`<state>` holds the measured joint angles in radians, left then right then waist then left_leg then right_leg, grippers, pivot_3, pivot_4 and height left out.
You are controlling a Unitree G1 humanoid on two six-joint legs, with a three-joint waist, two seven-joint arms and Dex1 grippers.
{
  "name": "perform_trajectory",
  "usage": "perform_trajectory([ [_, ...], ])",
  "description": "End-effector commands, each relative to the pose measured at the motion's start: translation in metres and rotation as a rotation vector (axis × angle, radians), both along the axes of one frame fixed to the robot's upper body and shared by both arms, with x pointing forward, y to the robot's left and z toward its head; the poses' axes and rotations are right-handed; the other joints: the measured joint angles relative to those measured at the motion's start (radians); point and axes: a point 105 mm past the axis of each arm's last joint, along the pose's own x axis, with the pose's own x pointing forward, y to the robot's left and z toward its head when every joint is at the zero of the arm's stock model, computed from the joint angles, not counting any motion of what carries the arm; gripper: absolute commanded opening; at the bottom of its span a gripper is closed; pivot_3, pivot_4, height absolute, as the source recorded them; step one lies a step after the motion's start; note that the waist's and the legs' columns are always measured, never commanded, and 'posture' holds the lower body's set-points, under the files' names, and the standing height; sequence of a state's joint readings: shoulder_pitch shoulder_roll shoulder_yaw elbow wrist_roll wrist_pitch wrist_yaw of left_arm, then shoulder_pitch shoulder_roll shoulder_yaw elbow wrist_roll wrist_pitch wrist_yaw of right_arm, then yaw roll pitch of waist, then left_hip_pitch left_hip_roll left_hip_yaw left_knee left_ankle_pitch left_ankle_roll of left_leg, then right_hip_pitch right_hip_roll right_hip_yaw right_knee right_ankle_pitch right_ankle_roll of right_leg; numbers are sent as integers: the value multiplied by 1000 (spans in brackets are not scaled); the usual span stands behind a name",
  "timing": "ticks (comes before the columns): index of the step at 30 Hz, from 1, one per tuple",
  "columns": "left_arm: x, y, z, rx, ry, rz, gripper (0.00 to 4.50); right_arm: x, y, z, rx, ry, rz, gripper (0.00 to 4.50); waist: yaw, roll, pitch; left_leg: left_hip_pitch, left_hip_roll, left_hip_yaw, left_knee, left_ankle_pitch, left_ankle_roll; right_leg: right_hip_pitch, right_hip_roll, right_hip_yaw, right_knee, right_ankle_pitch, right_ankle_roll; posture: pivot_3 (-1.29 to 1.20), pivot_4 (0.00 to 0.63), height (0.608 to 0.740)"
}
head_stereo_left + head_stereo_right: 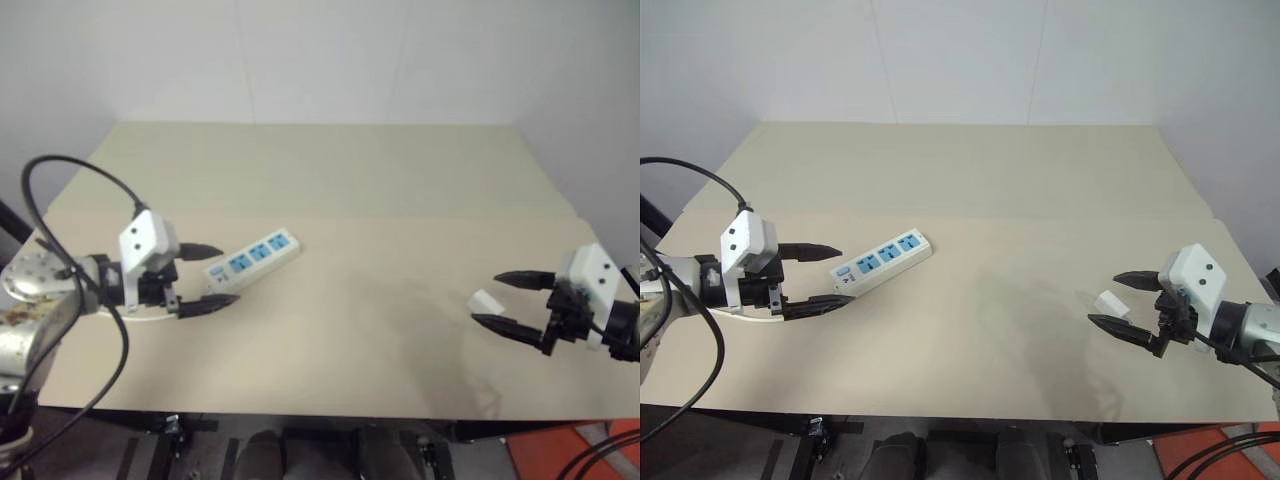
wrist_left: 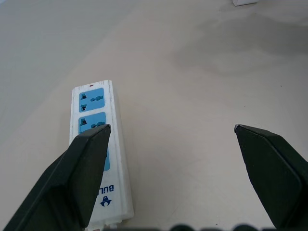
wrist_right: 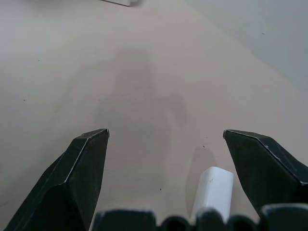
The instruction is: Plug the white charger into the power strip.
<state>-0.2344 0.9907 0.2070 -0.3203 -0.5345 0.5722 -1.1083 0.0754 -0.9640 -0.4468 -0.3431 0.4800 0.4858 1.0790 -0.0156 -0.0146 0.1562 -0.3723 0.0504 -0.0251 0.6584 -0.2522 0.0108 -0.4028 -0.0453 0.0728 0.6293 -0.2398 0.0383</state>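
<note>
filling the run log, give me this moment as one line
left end effector open by power strip | right end effector open at white charger | charger unplugged, on table

Power strip (image 1: 253, 258) lay on the worktop (image 1: 330, 180) toward its left edge, angled; white charger (image 1: 486, 301) lay well apart, near the right edge, both toward the front.

I'm looking down on a wide beige table (image 1: 400, 200) with a faint seam across its middle, its top matte and evenly lit, soft shadows smudged toward the centre. Behind it stands a plain white wall (image 1: 350, 60) of flat panels with thin vertical joints. Below the near edge I see dark floor (image 1: 330, 455) and something orange-red (image 1: 560, 455) at the corner
</note>
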Motion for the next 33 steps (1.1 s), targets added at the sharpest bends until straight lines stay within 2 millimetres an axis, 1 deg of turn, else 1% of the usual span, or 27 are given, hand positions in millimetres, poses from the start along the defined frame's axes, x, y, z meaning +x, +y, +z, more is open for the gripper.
perform_trajectory([
  [1, -1, -1, 11, -4, -50, -7, 4500, 0, -1, 14, -29, -62, 6, 4475, 0, 0, 0, 0, 0, 0, 0, 0, 0, 0, 0, 0, 0, 0, 0, 0, 150, 740],
  [11, 3, 1, 10, -6, -54, 14, 4500, 2, 1, 15, -31, -65, 6, 4475, 0, 0, 0, 0, 0, 0, 0, 0, 0, 0, 0, 0, 0, 0, 0, 0, 150, 740],
  [15, 9, 4, 8, -25, -67, 57, 4500, 4, 3, 17, -18, -71, 6, 4475, 0, 0, 0, 0, 0, 0, 0, 0, 0, 0, 0, 0, 0, 0, 0, 0, 150, 740],
  [18, 24, 13, 4, -87, -96, 149, 4500, 6, 8, 19, 4, -84, 8, 4475, 0, 0, 0, 0, 0, 0, 0, 0, 0, 0, 0, 0, 0, 0, 0, 0, 150, 740],
  [20, 33, 21, -6, -89, -127, 205, 4500, 7, 11, 19, 18, -89, 9, 4475, 1, 0, 0, 0, 0, 0, 0, 0, 0, 0, 0, 0, 0, 0, 0, 0, 150, 740],
  [23, 37, 28, -25, -108, -131, 222, 4500, 11, 16, 20, 38, -99, 6, 4475, -1, 0, 0, 0, 0, 0, 0, 0, 0, 0, 0, 0, 0, 3, -5, 0, 150, 740],
  [25, 37, 28, -38, -108, -120, 196, 4500, 13, 18, 21, 46, -107, 7, 4475, -1, 0, 0, 0, 0, 0, 0, 0, 0, 0, 0, 0, -1, 4, -6, 0, 150, 740],
  [26, 38, 28, -42, -107, -117, 186, 4500, 13, 19, 22, 49, -109, 8, 4475, -1, 0, 0, 0, 0, 0, 0, 0, 0, 0, 0, 0, -1, 4, -6, 0, 150, 740],
  [33, 57, 38, -64, -156, -164, 237, 4500, 17, 28, 26, 78, -127, 10, 4475, 4, -1, 0, 0, 0, 0, 0, 0, 0, 0, 0, 0, 0, 4, -6, 0, 150, 740],
])
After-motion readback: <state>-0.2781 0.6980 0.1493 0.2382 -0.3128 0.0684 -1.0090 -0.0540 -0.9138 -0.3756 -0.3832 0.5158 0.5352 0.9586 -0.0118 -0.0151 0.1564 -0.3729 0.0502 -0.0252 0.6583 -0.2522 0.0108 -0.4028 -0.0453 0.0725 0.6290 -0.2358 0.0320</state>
